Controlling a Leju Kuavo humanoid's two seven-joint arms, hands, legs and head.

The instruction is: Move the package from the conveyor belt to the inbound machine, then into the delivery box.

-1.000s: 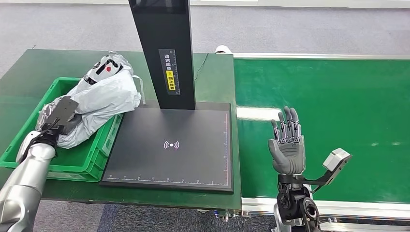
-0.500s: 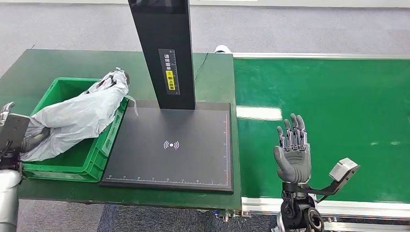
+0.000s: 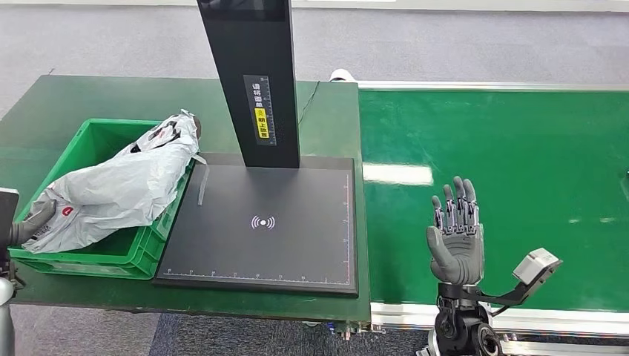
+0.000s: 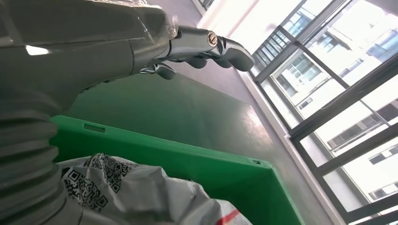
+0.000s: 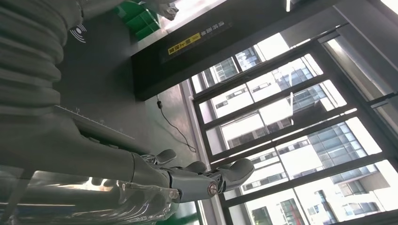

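Observation:
The grey plastic package (image 3: 119,185) lies slumped in the green delivery box (image 3: 96,127), its far end draped over the rim toward the scanner. My left hand (image 3: 22,226) is at the box's near left corner, its thumb against the package's end. In the left wrist view its fingers (image 4: 197,42) stretch out straight above the package (image 4: 141,197) and the box wall (image 4: 187,154), gripping nothing. My right hand (image 3: 455,237) stands upright over the conveyor's near edge, fingers spread and empty; its fingers (image 5: 187,180) also appear straight in the right wrist view.
The inbound machine's black plate (image 3: 259,222) with its black column (image 3: 252,74) sits between the box and the green conveyor belt (image 3: 519,148). The green table (image 3: 44,104) extends behind the box. Large windows appear in both wrist views.
My left hand has drawn back to the left and risen a little; the package still lies in the box. My right hand has drifted slightly to the right.

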